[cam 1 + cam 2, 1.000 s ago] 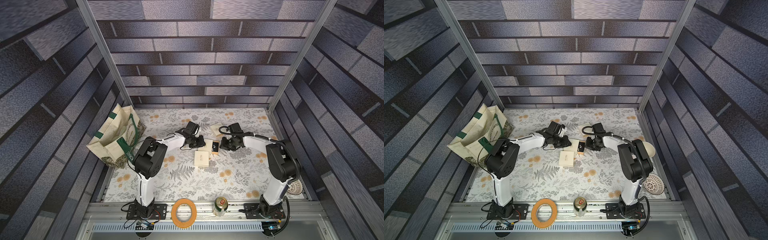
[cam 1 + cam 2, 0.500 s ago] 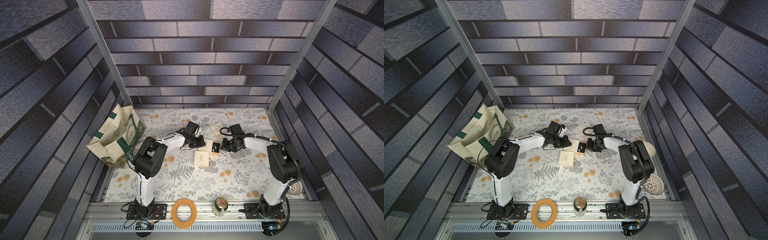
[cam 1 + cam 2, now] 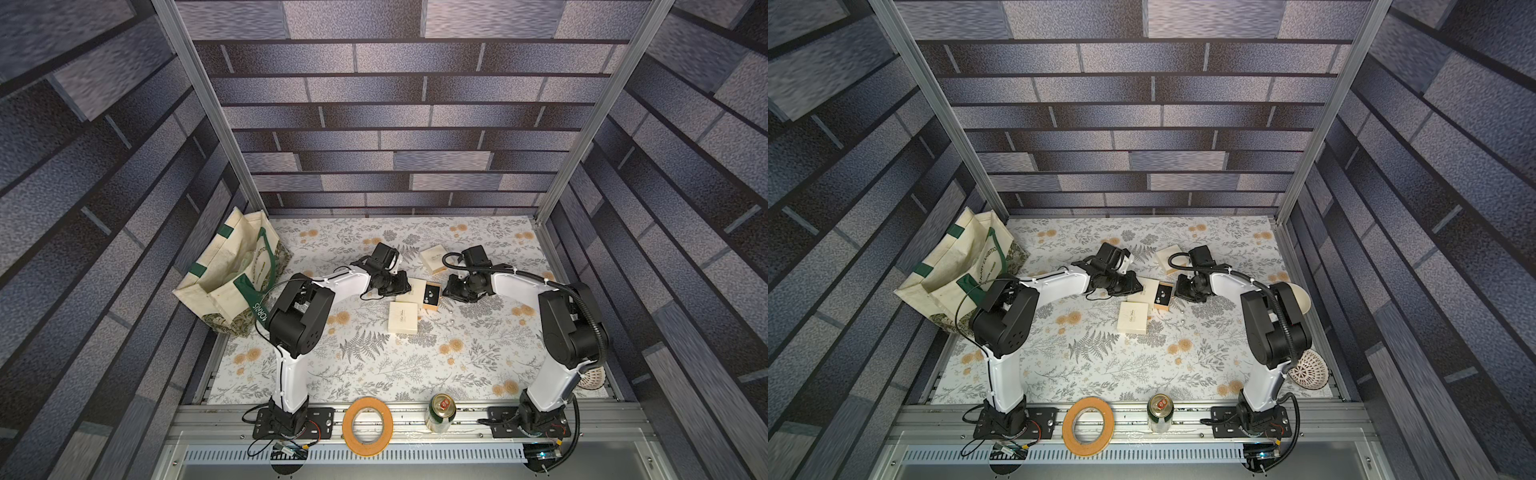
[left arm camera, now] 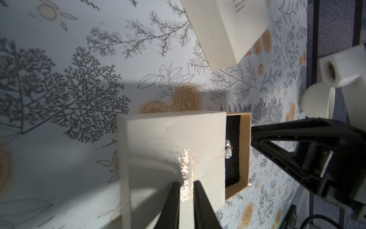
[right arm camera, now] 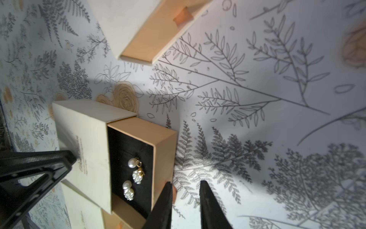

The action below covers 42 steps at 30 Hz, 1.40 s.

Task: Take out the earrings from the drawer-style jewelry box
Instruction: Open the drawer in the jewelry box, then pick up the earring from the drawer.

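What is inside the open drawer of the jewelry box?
In the drawer, two pearl earrings lie on black lining. The cream sleeve covers the rest of the drawer, so that part cannot be seen.

Floral table w/ 3 cream boxes mid, tote bag left, bowl right.

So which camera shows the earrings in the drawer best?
Right wrist view: both earrings lie unobstructed in the black-lined drawer. The left wrist view catches only part, behind the sleeve; in both top views they're tiny specks.
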### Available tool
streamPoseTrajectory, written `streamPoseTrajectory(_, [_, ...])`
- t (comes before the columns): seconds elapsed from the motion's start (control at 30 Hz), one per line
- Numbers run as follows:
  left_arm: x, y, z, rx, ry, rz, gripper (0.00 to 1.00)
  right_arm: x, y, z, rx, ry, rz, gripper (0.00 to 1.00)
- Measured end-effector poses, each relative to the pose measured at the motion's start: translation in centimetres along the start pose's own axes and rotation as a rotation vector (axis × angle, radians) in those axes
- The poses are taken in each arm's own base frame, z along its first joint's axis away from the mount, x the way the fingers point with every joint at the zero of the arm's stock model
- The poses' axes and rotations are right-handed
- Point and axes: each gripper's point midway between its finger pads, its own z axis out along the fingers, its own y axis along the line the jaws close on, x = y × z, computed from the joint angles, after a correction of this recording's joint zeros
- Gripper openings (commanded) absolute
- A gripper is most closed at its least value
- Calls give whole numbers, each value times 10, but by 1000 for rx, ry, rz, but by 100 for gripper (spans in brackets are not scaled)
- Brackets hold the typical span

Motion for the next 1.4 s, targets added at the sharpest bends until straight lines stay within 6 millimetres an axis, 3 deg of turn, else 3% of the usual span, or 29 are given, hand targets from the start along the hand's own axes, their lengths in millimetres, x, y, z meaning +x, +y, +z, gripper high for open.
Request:
streamPoseTrajectory(0.23, [0,-1,0,-2,1,1,17,-17,36,-24,-31,-73,-96,25])
streamPoseTrajectory(0.5, [0,-1,0,-4,2,2,17,-15,65,-14,-24,-54,-160,22])
streamPoseTrajectory(0.73, [0,0,0,-8,2,1,15,-7,63,3,28,-10,-174,21])
streamPoseTrajectory(1.4, [1,1,0,-13,2,0,12,-4,51,17,165,-18,-226,17])
